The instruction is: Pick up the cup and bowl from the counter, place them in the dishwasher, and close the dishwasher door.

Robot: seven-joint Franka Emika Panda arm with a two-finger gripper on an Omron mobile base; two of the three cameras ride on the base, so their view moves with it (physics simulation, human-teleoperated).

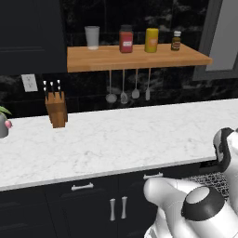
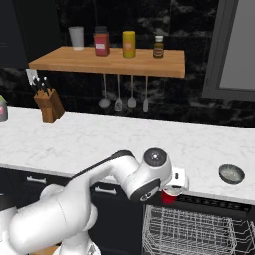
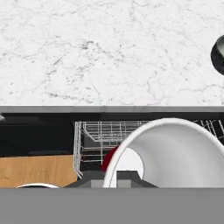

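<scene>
- The gripper is clamped on the rim of the cup, red outside and white inside, with its mouth facing the hand camera.
- The cup hangs just over the counter's front edge, above the dishwasher's wire rack.
- The bowl sits on the counter to the right, near that edge.

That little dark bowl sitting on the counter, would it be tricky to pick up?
The bowl looks shallow and round with a thin rim, so probably stiff and light. Its low, wide shape should resist tipping, though a smooth rim might slip between narrow fingers. It sits near the counter edge, so a nudge could slide it off.
</scene>
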